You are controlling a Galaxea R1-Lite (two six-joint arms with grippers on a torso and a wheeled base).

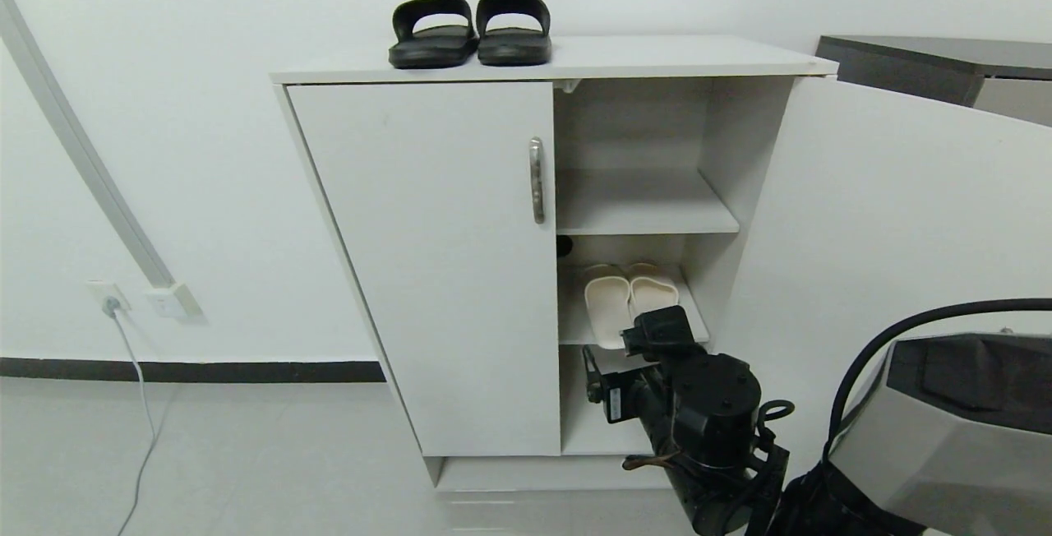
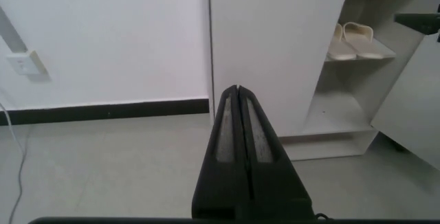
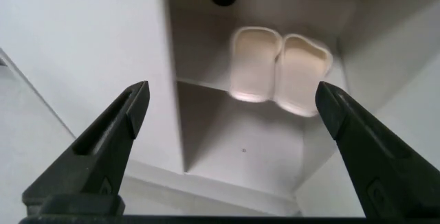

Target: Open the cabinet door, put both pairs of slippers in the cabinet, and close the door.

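With the door (image 1: 888,215) swung wide for access, the pale slippers (image 1: 629,298) lie on a shelf (image 1: 572,310) before the spread, empty right claw (image 3: 232,93), the black slippers (image 1: 470,26) wait atop the cabinet (image 1: 657,55), and the left claw (image 2: 237,93) hangs clenched aside

Three camera views.
Head looked down at cabinet (image 1: 427,273); left wrist sat low, farther off; right wrist close in; all shared cream slippers (image 1: 629,298).

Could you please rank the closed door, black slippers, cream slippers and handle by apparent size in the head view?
Largest to smallest:
Closed white cabinet door
Pair of black slippers
Pair of cream slippers, partly hidden
Slim metal handle
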